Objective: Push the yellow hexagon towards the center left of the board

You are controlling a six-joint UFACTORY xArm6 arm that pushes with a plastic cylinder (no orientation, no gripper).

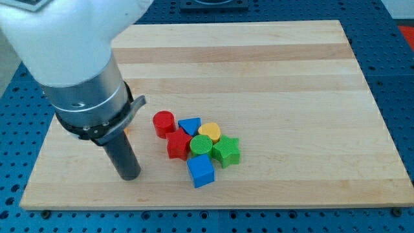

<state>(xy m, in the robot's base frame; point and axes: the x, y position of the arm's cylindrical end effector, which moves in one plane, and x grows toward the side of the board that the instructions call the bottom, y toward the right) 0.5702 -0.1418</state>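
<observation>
My tip (129, 177) rests on the wooden board (272, 71) at the view's lower left, left of a cluster of blocks. A small yellow-orange sliver (127, 130) shows just right of the rod, under the arm's collar; most of it is hidden and its shape cannot be made out. No other yellow hexagon shows. The cluster holds a red cylinder (163, 123), a blue triangle (189, 125), a yellow heart (209, 133), a red star (178, 145), a green cylinder (200, 145), a green star (226, 151) and a blue cube (201, 171).
The arm's large white and grey body (71, 58) covers the view's upper left and hides the board's left edge there. A blue perforated table (394, 97) surrounds the board.
</observation>
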